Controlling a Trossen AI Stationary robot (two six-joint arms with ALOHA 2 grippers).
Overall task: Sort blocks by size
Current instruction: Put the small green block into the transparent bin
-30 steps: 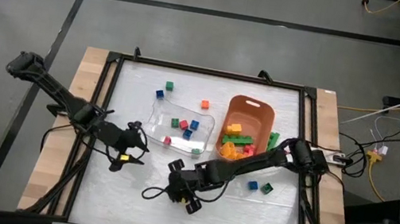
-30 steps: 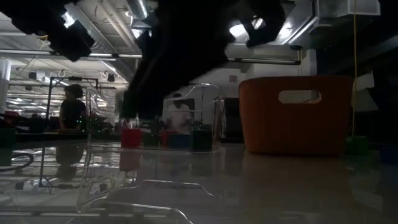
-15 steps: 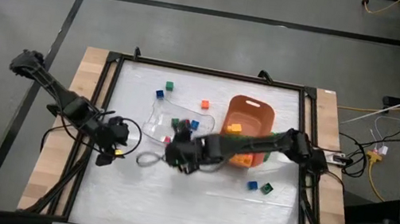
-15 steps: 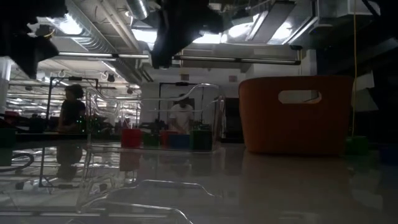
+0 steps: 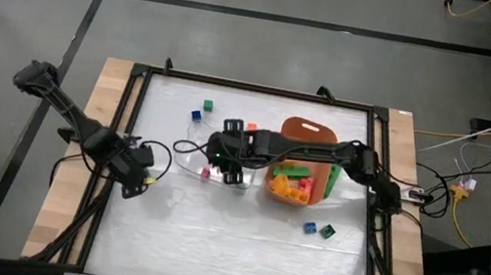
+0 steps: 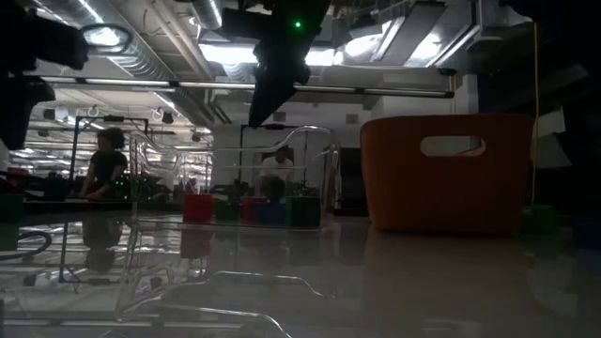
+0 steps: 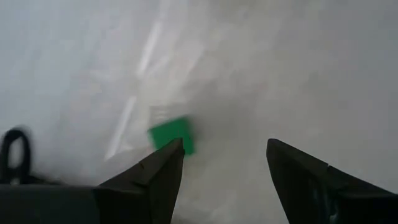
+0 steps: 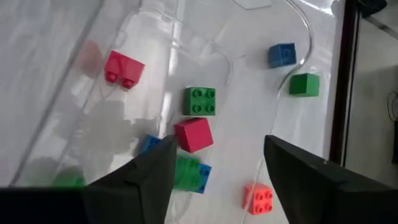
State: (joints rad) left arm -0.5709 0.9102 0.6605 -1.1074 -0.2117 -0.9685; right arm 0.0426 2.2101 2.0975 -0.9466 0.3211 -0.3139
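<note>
We see the surface (image 5: 238, 245) carrying an orange bin (image 5: 307, 157) and a clear tray (image 5: 191, 154) near its middle. The right arm stretches low from the right edge across the bin, its right tool (image 5: 230, 147) over the tray with fingers spread, holding nothing. The left tool (image 5: 135, 171) waits near the left edge, fingers spread. Small blocks (image 8: 193, 134) lie in the tray; two more (image 5: 318, 229) sit toward the right edge.

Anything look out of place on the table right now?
Nothing spilled or damaged. A few blocks lie loose outside both containers: a blue block and a green block in front of the orange bin, plus three behind the clear tray. The right hand hangs open over the tray.
</note>
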